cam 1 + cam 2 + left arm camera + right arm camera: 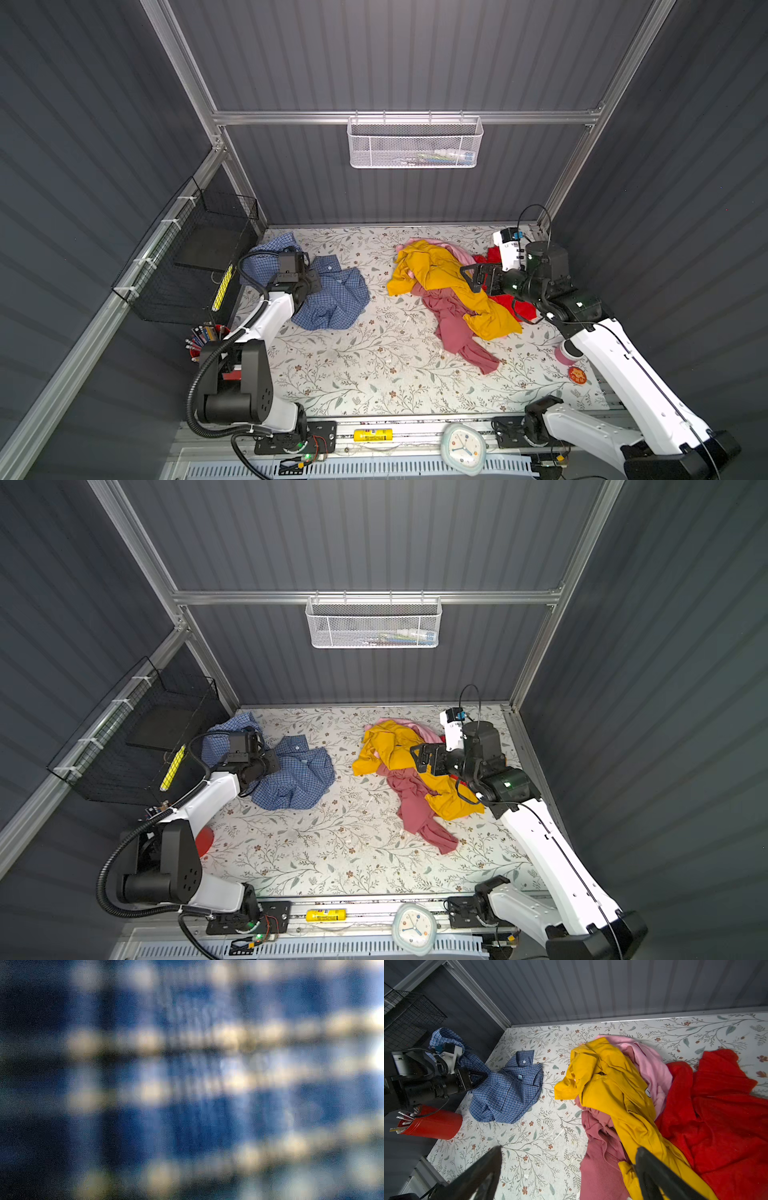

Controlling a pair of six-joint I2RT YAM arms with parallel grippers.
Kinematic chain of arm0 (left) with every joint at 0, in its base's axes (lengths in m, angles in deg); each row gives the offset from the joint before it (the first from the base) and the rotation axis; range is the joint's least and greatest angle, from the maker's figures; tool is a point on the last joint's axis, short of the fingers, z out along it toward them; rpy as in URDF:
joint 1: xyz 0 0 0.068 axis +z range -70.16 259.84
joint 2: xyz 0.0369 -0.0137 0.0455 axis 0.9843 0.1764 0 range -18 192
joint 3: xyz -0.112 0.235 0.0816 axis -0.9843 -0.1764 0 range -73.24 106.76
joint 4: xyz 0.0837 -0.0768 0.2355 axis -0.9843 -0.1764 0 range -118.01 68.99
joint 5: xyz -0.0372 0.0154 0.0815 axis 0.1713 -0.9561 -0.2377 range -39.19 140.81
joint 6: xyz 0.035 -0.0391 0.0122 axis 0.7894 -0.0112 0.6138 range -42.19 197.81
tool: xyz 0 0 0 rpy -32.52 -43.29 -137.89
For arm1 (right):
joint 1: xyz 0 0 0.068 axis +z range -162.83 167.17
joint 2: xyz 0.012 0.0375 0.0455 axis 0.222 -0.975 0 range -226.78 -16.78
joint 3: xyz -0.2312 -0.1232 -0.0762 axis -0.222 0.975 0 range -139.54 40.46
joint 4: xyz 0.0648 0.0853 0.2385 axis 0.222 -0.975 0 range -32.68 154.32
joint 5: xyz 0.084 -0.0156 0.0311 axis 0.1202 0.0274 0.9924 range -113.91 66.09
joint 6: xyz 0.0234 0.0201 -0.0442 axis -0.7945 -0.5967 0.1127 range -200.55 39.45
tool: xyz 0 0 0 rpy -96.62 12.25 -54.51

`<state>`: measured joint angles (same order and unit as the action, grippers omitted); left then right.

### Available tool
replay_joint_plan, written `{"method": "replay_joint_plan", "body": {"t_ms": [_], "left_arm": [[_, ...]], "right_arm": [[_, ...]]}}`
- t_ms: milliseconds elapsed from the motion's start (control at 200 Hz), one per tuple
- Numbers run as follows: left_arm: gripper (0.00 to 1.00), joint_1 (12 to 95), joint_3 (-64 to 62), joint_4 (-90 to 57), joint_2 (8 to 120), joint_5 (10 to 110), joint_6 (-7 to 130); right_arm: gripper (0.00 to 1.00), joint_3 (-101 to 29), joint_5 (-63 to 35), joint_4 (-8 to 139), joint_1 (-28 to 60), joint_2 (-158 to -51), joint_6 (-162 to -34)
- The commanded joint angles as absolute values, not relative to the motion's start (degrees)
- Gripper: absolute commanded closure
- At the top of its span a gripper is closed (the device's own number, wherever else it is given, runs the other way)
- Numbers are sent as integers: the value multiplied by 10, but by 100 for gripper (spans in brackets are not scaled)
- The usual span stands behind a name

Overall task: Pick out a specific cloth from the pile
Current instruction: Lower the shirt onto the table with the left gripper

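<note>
**Top views.** The blue-and-white fine-checked button-up shirt (336,299) lies crumpled on the left of the floral-patterned counter (374,374). It is well apart from the pile (453,291) of mustard-yellow, dusty-pink, pale-pink and red garments on the right. The left claw (309,286) sits on the shirt with its jaws pressed together. One part of the shirt lies beyond the wrist, near the black wire basket (187,257). The right claw (478,277) hangs spread above the mustard-yellow garment (436,270) and holds nothing.
Risk: a lift of the left arm may drag that far part across the basket's wires, where a button or cuff may snag.

**Left wrist view.** Blurred blue check fills the view, so fabric lies against or very near the lens. The nip itself cannot be seen.
Risk: this camera is blinded, so a slipping hold would go unnoticed from here.

**Right wrist view.** The left claw's tips are buried in a raised fold of the shirt. I judge it to be pinching the shirt, probably by a thin fold only.
Risk: a whole shirt hanging off a small pinch may slide out.
Risk: a red ribbed cup of pens (431,1124) stands just beside the left arm, and an outward swing may topple it.
Risk: the right claw's spread fingers (654,1174) stand over the dusty-pink garment (600,1159) and the mustard cloth, so any descent may hook the wrong garment.
</note>
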<state>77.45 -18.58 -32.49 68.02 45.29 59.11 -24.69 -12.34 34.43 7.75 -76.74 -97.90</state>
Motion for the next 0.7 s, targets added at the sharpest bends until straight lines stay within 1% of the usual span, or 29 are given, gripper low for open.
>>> {"method": "replay_joint_plan", "body": {"t_ms": [0,220,300,390,520,620,696], "left_arm": [[100,778,-184,-357,704,447,574],[100,773,-169,-374,757,499,561],[96,761,-170,-376,762,500,555],[95,729,-162,-391,755,449,550],[97,672,-146,-413,724,324,557],[100,652,-129,-424,699,257,577],[100,637,-106,-439,689,199,607]], "right_arm": [[1,-236,-120,348,73,-756,-973],[1,-227,-116,349,69,-754,-974],[1,-227,-116,349,69,-754,-973],[1,-226,-116,349,68,-754,-973],[1,-223,-111,350,68,-752,-974],[1,-220,-110,350,67,-750,-973],[1,-218,-109,350,68,-748,-973]]}}
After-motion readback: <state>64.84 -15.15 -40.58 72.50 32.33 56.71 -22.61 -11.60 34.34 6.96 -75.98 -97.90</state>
